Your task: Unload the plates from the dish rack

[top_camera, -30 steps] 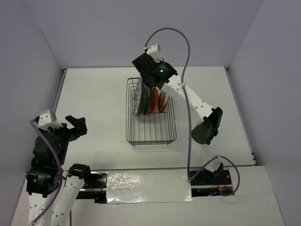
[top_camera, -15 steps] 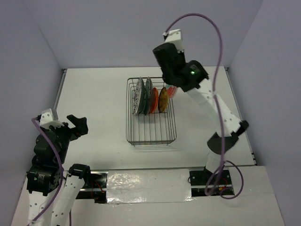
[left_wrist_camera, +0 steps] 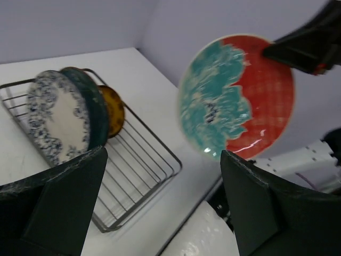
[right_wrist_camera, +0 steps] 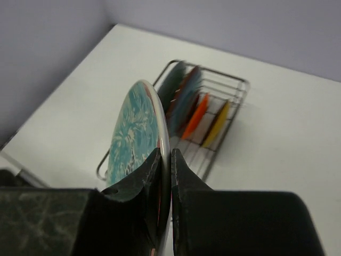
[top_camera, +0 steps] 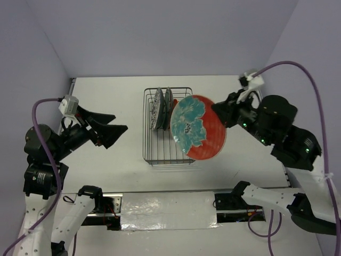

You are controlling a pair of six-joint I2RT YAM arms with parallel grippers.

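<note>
My right gripper [top_camera: 219, 113] is shut on the rim of the red-orange plate with the teal flower [top_camera: 198, 128] and holds it in the air, tilted, above the dish rack [top_camera: 159, 152]. In the right wrist view the plate [right_wrist_camera: 136, 133] is edge-on between my fingertips [right_wrist_camera: 170, 159]. A white plate with a blue floral rim [top_camera: 156, 109] and a dark teal plate [top_camera: 167, 100] stand in the rack. The left wrist view shows the held plate [left_wrist_camera: 237, 96], the rack [left_wrist_camera: 149, 154], the white floral plate [left_wrist_camera: 53, 120], the teal plate [left_wrist_camera: 93, 112] and a yellow plate [left_wrist_camera: 113, 109]. My left gripper [top_camera: 111, 127] is open and empty, left of the rack.
In the right wrist view an orange plate [right_wrist_camera: 197, 114] and a yellow plate [right_wrist_camera: 219, 120] stand in the rack [right_wrist_camera: 240, 85]. Purple walls close in the white table [top_camera: 106, 106] on three sides. A silver-taped strip [top_camera: 165, 210] runs along the near edge.
My right arm has lifted the red-orange plate out of the rack, up and to the right. My left arm has risen and swung its open gripper toward the rack.
</note>
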